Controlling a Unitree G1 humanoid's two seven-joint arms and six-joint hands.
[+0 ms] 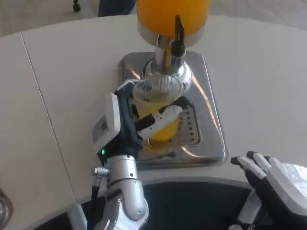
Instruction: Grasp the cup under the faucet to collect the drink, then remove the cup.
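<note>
While the left hand (136, 122) is wrapping its white and black fingers (165, 115) around the cup (156, 112), the cup is held above the drip tray (211, 139) directly below the faucet (175, 40). The cup is clear, round and thin-walled, and orange drink is filling its lower part. The drip tray is polished metal, rectangular with rounded corners, with a slotted grille just right of the cup. Above it, the dispenser tank (172, 14) is holding orange liquid behind a black tap lever and chrome spout. The counter (57, 81) is plain white and matte. At lower right, the right hand (271, 179) is resting well apart from the tray, fingers loosely extended, gripping nothing.
</note>
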